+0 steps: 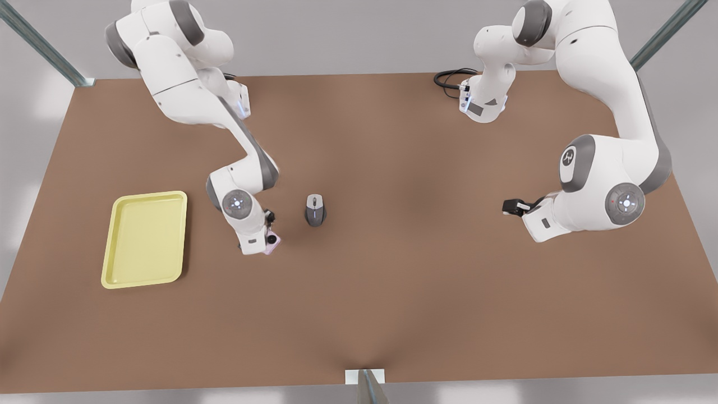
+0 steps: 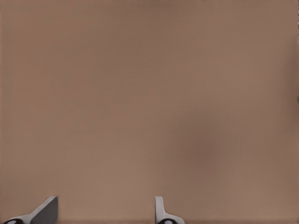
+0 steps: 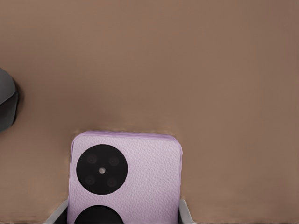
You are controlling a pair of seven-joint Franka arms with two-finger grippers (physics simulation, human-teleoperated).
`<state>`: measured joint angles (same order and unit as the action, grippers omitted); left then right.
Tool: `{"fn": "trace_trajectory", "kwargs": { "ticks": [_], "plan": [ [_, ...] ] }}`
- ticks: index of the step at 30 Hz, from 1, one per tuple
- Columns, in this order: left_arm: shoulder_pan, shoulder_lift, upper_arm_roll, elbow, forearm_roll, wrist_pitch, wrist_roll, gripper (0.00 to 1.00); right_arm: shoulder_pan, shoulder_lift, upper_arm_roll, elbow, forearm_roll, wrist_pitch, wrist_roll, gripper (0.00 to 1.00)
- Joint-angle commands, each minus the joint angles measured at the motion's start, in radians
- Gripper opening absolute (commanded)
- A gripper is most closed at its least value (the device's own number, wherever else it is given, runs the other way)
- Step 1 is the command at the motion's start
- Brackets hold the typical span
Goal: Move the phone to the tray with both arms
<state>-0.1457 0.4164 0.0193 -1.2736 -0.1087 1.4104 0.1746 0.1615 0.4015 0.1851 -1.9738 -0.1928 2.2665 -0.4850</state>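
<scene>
- The right tool [image 1: 268, 240] is clamped on the phone [image 3: 125, 179], one finger on each side edge, between the tray [image 1: 145, 239] and the mouse [image 1: 314, 210].
- The left tool [image 1: 509, 207], fingers [image 2: 44, 211] apart, waits over bare surface [image 1: 392, 269], well away from the phone.

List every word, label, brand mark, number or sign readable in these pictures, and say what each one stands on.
No words or numbers can be read.
A small round emblem sits on a grey joint cover of the arm at the front view's right; too small to read.
The phone, held in the right gripper, bears no lettering.
The mouse, tray and left gripper carry no marks.
</scene>
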Motion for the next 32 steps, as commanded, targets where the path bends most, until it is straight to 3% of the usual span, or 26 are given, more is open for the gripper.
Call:
{"fn": "trace_trajectory", "kwargs": {
  "ticks": [1, 6, 9, 10, 11, 15, 17, 19, 22, 23, 24, 25, 28, 32],
  "plan": [
    [0.000, -0.001, -0.001, 0.013, -0.003, 0.001, -0.003, 1.00, -0.013, -0.046, -0.059, -0.091, 0.001, 0.131, 0.043, 0.75],
    [0.000, -0.001, -0.007, 0.042, -0.003, -0.001, -0.018, 1.00, -0.106, -0.059, -0.314, -0.188, 0.009, 0.272, -0.159, 0.74],
    [0.000, -0.013, -0.002, 0.048, 0.004, 0.009, -0.018, 1.00, -0.123, -0.052, -0.444, -0.186, 0.130, 0.292, -0.391, 0.74],
    [0.000, -0.015, -0.004, 0.048, 0.004, 0.009, -0.018, 1.00, -0.123, -0.050, -0.460, -0.186, 0.131, 0.295, -0.397, 0.74],
    [0.000, -0.016, -0.004, 0.048, 0.004, 0.009, -0.017, 1.00, -0.125, -0.046, -0.470, -0.192, 0.130, 0.311, -0.400, 1.00],
    [0.000, -0.021, -0.001, 0.046, 0.007, 0.005, -0.012, 1.00, -0.137, -0.033, -0.477, -0.181, 0.130, 0.306, -0.399, 1.00],
    [0.000, -0.022, -0.001, 0.048, 0.012, 0.007, -0.017, 1.00, -0.128, -0.044, -0.475, -0.083, 0.156, 0.274, -0.287, 1.00],
    [0.000, -0.022, 0.001, 0.049, 0.032, -0.004, -0.017, 1.00, -0.100, -0.084, -0.420, 0.156, 0.159, -0.049, -0.003, 1.00],
    [0.000, -0.036, -0.001, 0.049, 0.073, -0.037, -0.017, 1.00, -0.129, -0.147, -0.210, 0.513, 0.150, -0.637, 0.401, 1.00],
    [0.000, -0.036, -0.001, 0.048, 0.075, -0.042, -0.017, 1.00, -0.164, -0.083, -0.179, 0.713, 0.148, -0.837, 0.407, 1.00],
    [0.000, -0.036, -0.001, 0.048, 0.075, -0.044, -0.017, 1.00, -0.284, -0.073, -0.001, 0.736, 0.066, -0.875, 0.488, 1.00],
    [0.000, -0.036, -0.001, 0.049, 0.076, -0.045, -0.017, 1.00, -0.324, -0.079, 0.080, 0.710, 0.041, -0.889, 0.556, 1.00],
    [0.000, -0.036, -0.001, 0.048, 0.076, -0.047, -0.017, 1.00, -0.316, -0.214, 0.089, 0.423, 0.067, -0.745, 0.761, 1.00],
    [0.000, -0.031, -0.001, 0.048, 0.076, -0.054, -0.017, 1.00, -0.316, -0.197, 0.060, 0.440, 0.096, -0.709, 0.826, 1.00]
  ]
}}
